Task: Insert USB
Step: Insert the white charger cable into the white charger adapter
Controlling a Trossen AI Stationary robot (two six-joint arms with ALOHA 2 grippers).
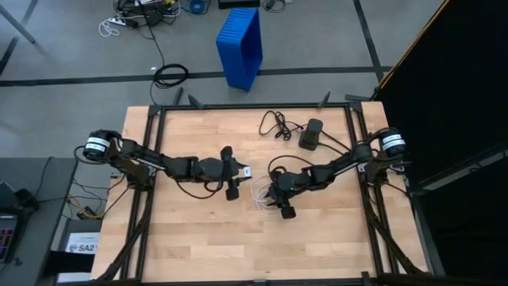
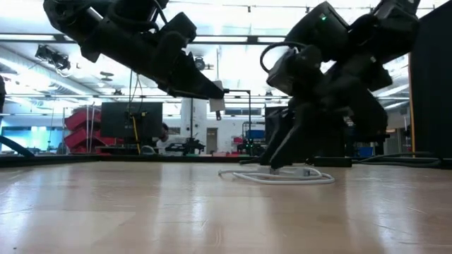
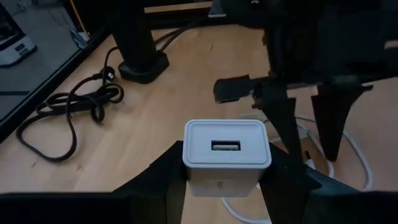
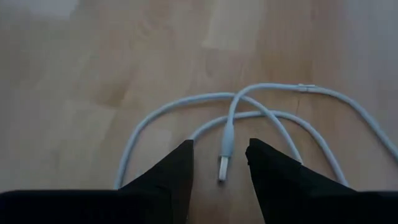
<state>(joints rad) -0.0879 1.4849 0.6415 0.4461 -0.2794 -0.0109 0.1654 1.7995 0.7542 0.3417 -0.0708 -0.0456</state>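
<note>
My left gripper (image 1: 238, 171) is shut on a small white charger block (image 3: 227, 155), held above the table's middle, with its USB port (image 3: 226, 146) facing up. The USB, a thin white cable (image 4: 186, 102), lies in a loose loop on the wood (image 2: 282, 176). My right gripper (image 4: 219, 142) is low over the loop, pointing down at a slant. It is open, with one dark finger on each side of the small white plug end (image 4: 222, 168) and not touching it. The plug lies flat on the table. My left gripper pinches the charger block's two side faces (image 3: 188, 165) between its two fingers. The fingers come nearly level from the table's left. The block is lifted clear of the table (image 2: 217, 104), with its port face turned up.
A black adapter box (image 1: 311, 135) with a thin black cord (image 1: 275, 125) lies toward the table's far edge. A blue bin (image 1: 240, 46) stands on the floor beyond the table. Bare wood spans the near half of the table (image 1: 238, 246).
</note>
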